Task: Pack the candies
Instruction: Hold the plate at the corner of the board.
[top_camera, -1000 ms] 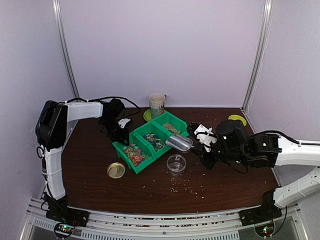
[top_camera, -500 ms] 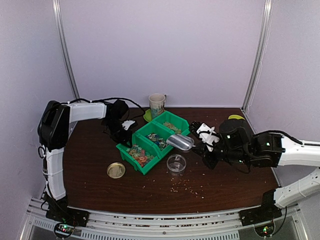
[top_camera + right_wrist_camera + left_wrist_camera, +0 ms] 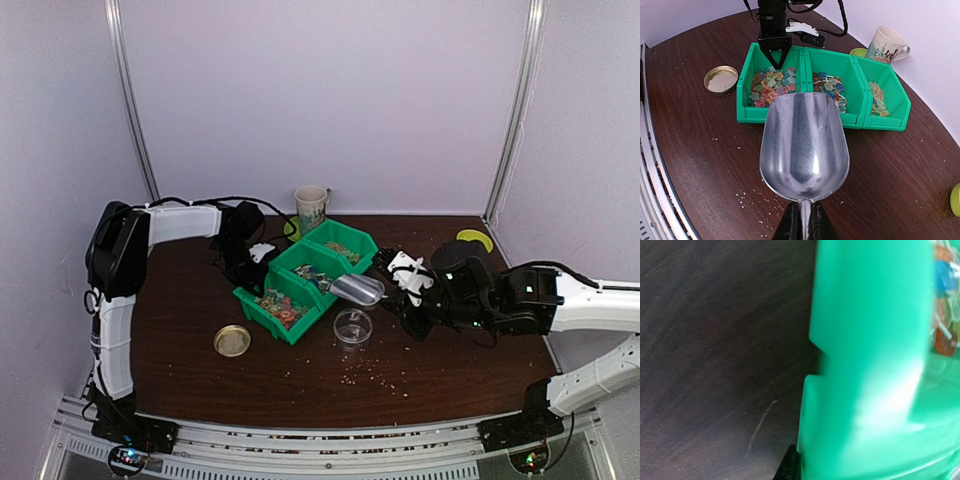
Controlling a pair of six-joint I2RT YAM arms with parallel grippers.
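Brown table point(image 3: 200, 340): right tool point(image 3: 800, 221) clamps scoop point(image 3: 805, 145) (empty, per wrist view); left tool point(image 3: 774, 56) at bin point(image 3: 744, 95), grip unclear.

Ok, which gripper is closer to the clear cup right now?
Right. The right gripper, holding the metal scoop, is just beyond the clear cup and to its right. The left gripper is farther off, at the outer wall of the end green bin.
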